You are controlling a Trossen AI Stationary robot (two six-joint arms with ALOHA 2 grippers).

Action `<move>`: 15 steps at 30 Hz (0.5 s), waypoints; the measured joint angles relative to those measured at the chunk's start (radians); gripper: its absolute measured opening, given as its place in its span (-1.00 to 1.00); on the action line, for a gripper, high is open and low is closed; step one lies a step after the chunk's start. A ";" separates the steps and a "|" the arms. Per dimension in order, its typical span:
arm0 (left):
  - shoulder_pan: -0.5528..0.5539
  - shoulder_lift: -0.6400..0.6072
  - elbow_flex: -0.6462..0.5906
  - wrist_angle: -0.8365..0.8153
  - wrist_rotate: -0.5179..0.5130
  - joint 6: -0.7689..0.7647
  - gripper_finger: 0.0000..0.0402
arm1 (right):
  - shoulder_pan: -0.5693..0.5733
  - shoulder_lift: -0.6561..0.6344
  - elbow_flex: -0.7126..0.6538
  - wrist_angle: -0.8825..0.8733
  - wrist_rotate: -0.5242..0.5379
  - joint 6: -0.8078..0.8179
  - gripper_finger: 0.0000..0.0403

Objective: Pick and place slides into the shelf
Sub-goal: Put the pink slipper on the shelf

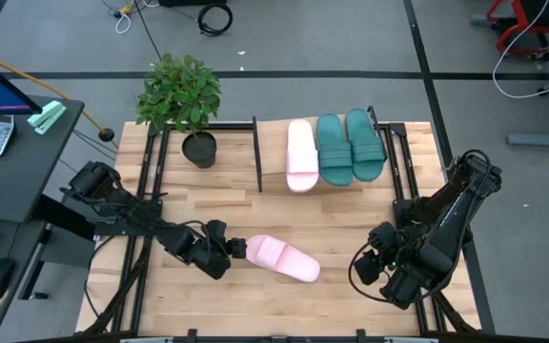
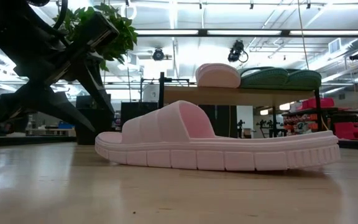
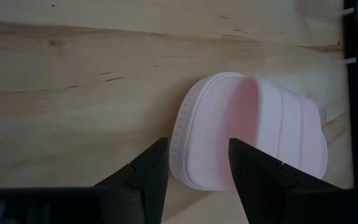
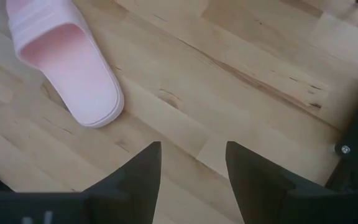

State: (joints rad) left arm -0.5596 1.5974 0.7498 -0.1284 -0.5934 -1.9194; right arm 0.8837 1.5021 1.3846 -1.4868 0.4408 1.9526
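Fingers of your left gripper (image 3: 197, 180) stand apart astride the end of the loose pink slide (image 1: 282, 257), its rim between them; whether they press it you cannot tell. Your right gripper (image 4: 192, 180) hovers over bare wood near the tabletop's right edge, fingers parted and holding nothing, well apart from that slide.

Your tabletop (image 1: 255, 305) is pale planked wood with dark grain streaks and black rails down both sides. Beyond it you see grey floor, cables, a potted plant (image 1: 181, 100) at the far left corner, and in the low view a workshop hall with ceiling lights.

On the shelf (image 1: 274, 157) at the far edge lie three slides side by side: a second pink one (image 1: 301, 154) and two teal slides (image 1: 351, 145), touching.

The loose slide lies sole-down at front centre, slanted, with a ribbed strap and grooved sole edge.
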 joint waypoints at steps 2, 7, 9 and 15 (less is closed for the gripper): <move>0.000 0.000 0.000 0.000 0.000 0.000 -0.14 | 0.000 0.000 0.000 0.000 0.001 0.000 -0.08; 0.000 0.000 0.000 0.000 -0.001 0.000 -0.14 | 0.000 0.000 0.000 0.000 0.002 0.000 -0.08; 0.000 0.000 0.000 0.000 -0.002 0.000 -0.14 | 0.000 0.000 0.000 0.000 0.006 0.000 -0.08; 0.000 0.000 0.000 0.001 -0.004 0.000 -0.14 | 0.000 0.000 0.000 0.000 0.006 0.000 -0.08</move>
State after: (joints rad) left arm -0.5594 1.5974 0.7502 -0.1276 -0.5972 -1.9194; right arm 0.8837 1.5024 1.3846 -1.4868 0.4469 1.9526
